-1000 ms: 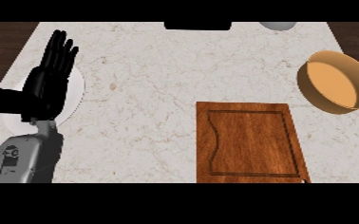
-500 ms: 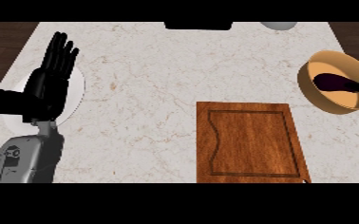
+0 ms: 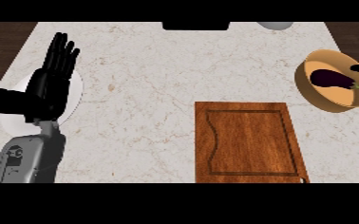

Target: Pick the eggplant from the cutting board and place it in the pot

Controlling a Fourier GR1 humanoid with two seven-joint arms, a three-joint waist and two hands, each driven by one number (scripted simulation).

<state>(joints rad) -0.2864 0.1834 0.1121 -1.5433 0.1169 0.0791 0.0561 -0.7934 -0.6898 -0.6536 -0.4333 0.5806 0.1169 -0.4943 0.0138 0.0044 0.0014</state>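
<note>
Eggplant (image 3: 329, 79) is seen in pot (image 3: 313, 91), far right of open left hand (image 3: 52, 83); tipping risk is judged low.

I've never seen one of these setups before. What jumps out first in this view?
A black left hand stands open at the left edge, fingers up, resting over a white plate. Low in the middle lies a bare wooden cutting board. At the right edge, a dark purple eggplant sits inside a tan pot.
</note>
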